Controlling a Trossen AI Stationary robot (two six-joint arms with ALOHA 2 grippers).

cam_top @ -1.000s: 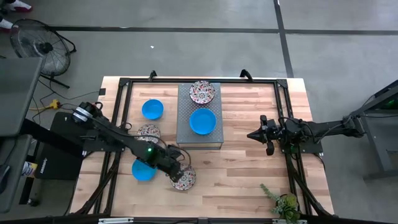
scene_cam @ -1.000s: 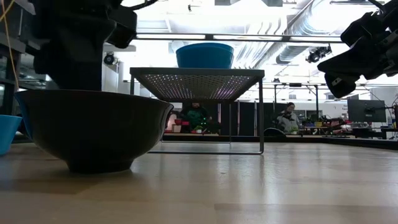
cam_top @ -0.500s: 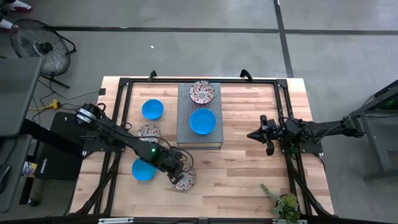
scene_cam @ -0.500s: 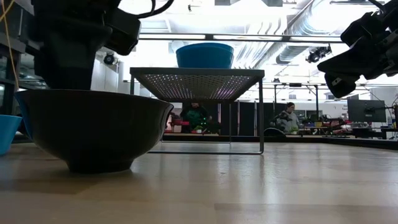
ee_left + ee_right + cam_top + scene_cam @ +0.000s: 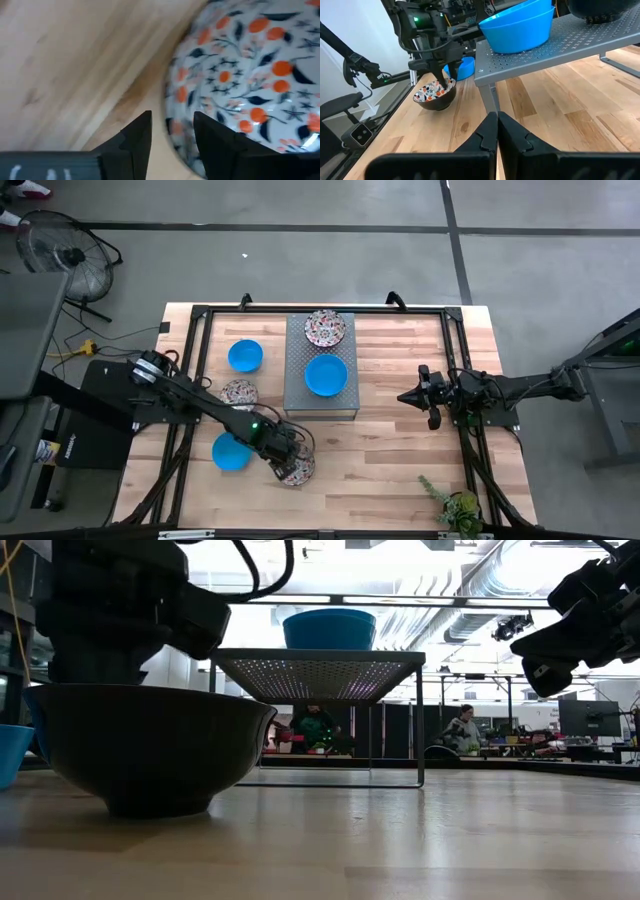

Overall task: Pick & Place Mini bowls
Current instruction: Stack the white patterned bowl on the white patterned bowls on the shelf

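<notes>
A white mini bowl with a red-and-dark floral pattern (image 5: 298, 471) stands on its foot near the table's front edge, left of the middle. My left gripper (image 5: 287, 459) points steeply down over the bowl's rim. In the left wrist view its fingers are open astride the rim (image 5: 172, 131), one outside and one over the bowl's inside. From the low view the bowl (image 5: 150, 745) looks dark, with the gripper above it. My right gripper (image 5: 405, 396) waits shut and level above the table's right half, holding nothing. My left gripper comes at the floral bowl from above, with one finger (image 5: 136, 136) outside the rim and the other finger (image 5: 216, 141) over the bowl's inside. A gap still shows beside the outer finger. Whether either finger touches the bowl I cannot tell. The bowl stands on the table.
A blue bowl (image 5: 230, 452) sits just left of the gripper. Another floral bowl (image 5: 239, 392) and a blue bowl (image 5: 245, 356) lie farther back. The grey perforated rack (image 5: 297, 392) carries a floral bowl (image 5: 325, 328) and a blue bowl (image 5: 326, 375). A small plant (image 5: 460, 510) stands front right.
My left gripper has sunk onto the floral bowl's rim and tipped a little steeper. The bowl has stayed where it was.
</notes>
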